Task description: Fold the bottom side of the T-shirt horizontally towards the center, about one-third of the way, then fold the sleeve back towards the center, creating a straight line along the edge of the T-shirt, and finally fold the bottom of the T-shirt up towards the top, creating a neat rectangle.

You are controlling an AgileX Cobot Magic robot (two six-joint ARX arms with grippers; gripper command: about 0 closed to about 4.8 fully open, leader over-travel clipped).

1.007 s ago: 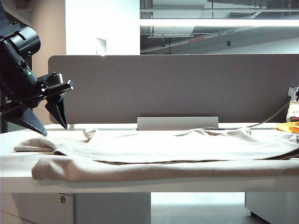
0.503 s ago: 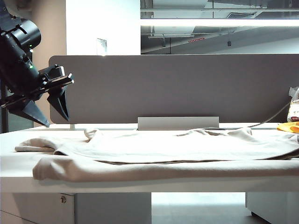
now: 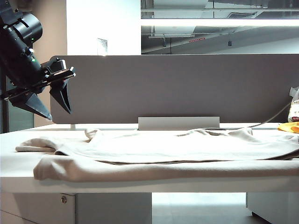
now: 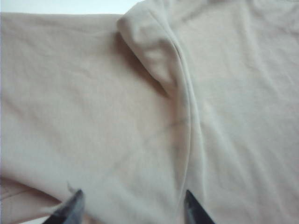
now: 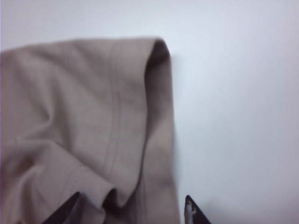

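Observation:
The beige T-shirt [image 3: 177, 149] lies spread over the white table [image 3: 140, 183], with its near long side folded over onto itself. A sleeve [image 3: 32, 147] sticks out at the left end. My left gripper [image 3: 59, 115] hangs open above that left end, clear of the cloth. In the left wrist view it [image 4: 133, 192] is over a rumpled fold [image 4: 149, 51] and a seam, with nothing between its fingers. My right gripper [image 5: 132, 196] is open over the bottom of the T-shirt [image 5: 117, 107], a stitched hem turned over at the table's bare white part [image 5: 233, 116]. The right arm is outside the exterior view.
A grey partition [image 3: 177, 88] runs along the table's back. At the far right stand a yellow object [image 3: 290, 127], a white packet [image 3: 294, 109] and a cable [image 3: 275, 116]. The shirt's folded side lies close to the table's front edge.
My left gripper has risen from just above the table's left end to well above it, still open. The shirt has not moved.

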